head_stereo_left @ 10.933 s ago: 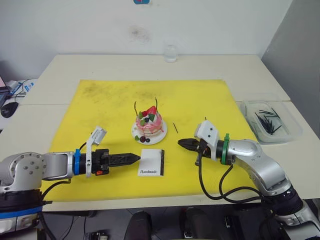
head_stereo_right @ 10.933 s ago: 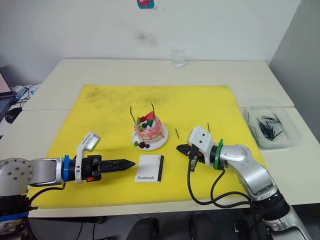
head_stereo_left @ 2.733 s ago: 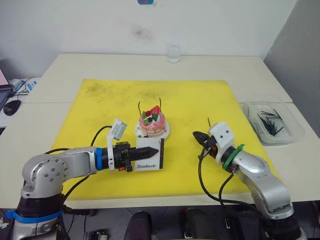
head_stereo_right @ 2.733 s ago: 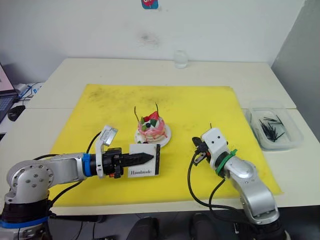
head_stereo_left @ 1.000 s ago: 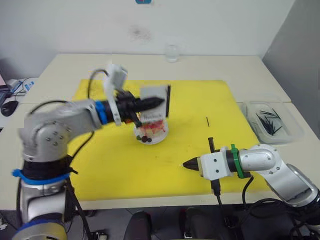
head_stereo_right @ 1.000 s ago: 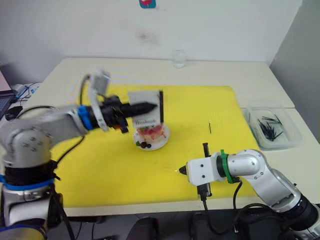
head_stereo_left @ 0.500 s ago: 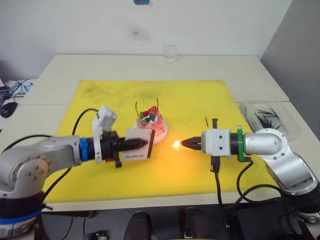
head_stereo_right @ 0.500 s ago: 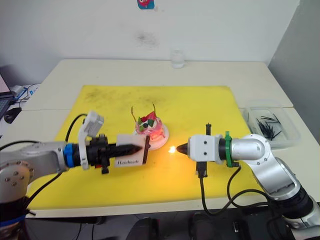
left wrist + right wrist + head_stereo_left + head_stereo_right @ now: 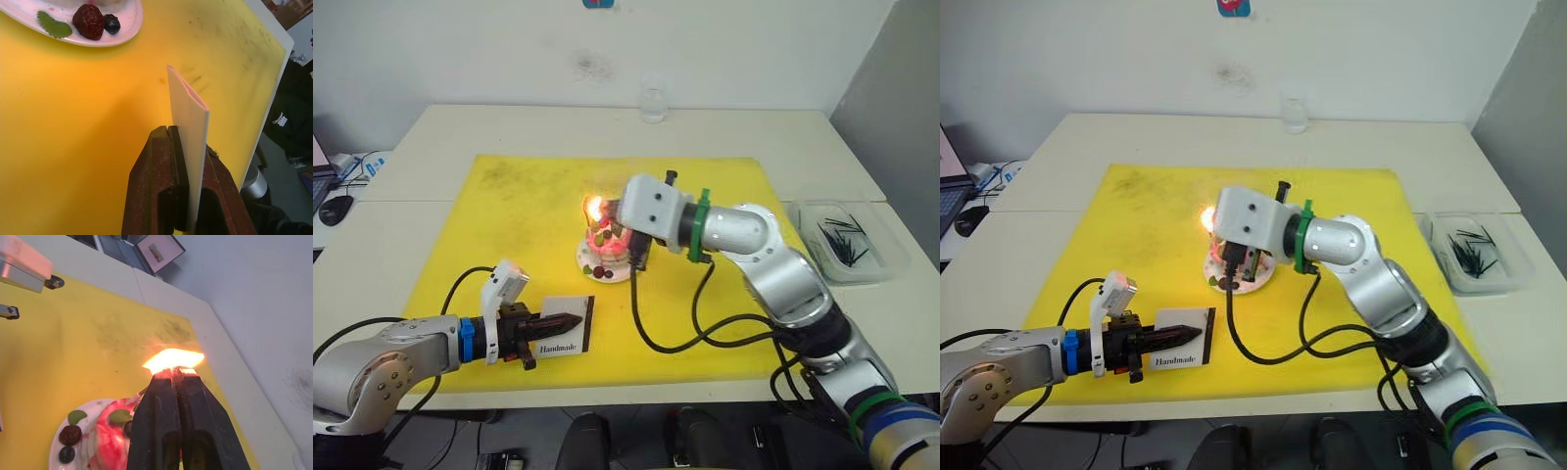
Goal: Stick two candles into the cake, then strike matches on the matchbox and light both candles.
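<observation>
Two grippers are busy at once. Over on the robot's right side, the right gripper reaches across the yellow mat to the cake, its black fingers pinched tightly together with a bright flame burning right at their tips. The match itself is too small for me to make out; I take it to be clamped there, since the fire sits exactly on the closed fingertips. That flame hangs just above the cake's top, on the side nearer the robot's left, where a candle stands; the candles are largely lost behind the glow and the gripper, so I cannot tell whether either wick has caught.

Nearer the table's front edge, the left gripper is clamped on the matchbox, holding the flat white box by one edge low over the mat, well apart from the cake and its small plate.

By my reckoning the task is well along: candles planted, a match struck and burning, and the lighting under way. What remains, as far as I can judge, is confirming the first candle takes, then lighting the second, possibly with a fresh match from the tray of spare matches off to the right.
</observation>
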Controlling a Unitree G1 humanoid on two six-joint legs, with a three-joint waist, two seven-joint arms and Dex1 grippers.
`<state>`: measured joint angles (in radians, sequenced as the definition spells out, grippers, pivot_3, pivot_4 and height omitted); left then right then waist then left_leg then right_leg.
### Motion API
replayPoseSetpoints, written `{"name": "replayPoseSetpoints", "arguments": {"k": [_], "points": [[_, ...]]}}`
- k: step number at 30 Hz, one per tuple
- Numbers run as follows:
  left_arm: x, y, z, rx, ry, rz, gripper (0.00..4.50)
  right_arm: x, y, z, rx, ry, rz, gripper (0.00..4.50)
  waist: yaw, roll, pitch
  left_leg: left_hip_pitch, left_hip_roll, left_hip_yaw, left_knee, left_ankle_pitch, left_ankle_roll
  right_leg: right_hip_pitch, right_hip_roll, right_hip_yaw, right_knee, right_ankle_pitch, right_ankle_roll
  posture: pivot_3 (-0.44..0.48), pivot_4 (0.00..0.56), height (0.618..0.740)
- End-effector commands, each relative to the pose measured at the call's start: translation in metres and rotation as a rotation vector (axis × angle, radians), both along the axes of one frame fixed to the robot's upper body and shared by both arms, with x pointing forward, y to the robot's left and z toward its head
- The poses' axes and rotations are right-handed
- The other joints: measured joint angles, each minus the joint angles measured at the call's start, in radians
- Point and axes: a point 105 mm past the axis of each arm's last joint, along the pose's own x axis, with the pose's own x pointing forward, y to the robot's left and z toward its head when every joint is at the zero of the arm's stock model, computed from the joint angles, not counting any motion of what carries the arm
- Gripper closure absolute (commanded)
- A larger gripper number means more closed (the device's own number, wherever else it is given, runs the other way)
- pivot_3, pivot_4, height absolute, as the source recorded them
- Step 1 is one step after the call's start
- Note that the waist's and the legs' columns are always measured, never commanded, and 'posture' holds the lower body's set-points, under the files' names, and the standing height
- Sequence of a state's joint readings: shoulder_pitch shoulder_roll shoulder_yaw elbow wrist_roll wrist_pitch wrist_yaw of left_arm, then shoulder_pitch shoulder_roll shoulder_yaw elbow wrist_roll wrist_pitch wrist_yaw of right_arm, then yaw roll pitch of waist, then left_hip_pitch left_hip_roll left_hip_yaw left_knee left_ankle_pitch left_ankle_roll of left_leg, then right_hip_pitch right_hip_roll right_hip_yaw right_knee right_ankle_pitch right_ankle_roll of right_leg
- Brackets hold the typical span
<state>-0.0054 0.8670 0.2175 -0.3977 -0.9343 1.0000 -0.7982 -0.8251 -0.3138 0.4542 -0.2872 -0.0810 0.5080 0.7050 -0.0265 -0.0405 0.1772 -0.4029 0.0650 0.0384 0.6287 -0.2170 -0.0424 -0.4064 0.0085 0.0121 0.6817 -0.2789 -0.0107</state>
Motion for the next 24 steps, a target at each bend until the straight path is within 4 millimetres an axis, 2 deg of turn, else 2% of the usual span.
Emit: {"name": "replayPoseSetpoints", "arguments": {"k": [1,13,24], "points": [[0.001,-0.001,-0.001,-0.003,-0.019,-0.010,4.50,0.003,0.004,0.014,0.022,-0.085,-0.012,4.48,0.000,0.000,0.000,0.000,0.000,0.000,0.000,0.000,0.000,0.000,0.000,0.000,0.000,0.000,0.000,0.000,0.150,0.740],[0.000,-0.001,-0.004,-0.007,-0.029,-0.012,4.50,0.010,0.018,0.006,0.023,-0.111,-0.004,4.48,-0.002,0.000,0.000,0.000,0.000,0.000,0.000,0.000,0.000,0.000,0.000,0.000,0.000,0.000,0.000,0.000,0.150,0.740],[0.001,-0.005,0.001,-0.004,-0.041,-0.022,4.50,0.015,0.017,0.000,0.010,-0.109,-0.016,4.48,-0.002,0.000,0.000,0.000,0.000,0.000,0.000,0.000,0.000,0.000,0.000,-0.001,0.000,0.000,0.000,0.000,0.150,0.740]]}}
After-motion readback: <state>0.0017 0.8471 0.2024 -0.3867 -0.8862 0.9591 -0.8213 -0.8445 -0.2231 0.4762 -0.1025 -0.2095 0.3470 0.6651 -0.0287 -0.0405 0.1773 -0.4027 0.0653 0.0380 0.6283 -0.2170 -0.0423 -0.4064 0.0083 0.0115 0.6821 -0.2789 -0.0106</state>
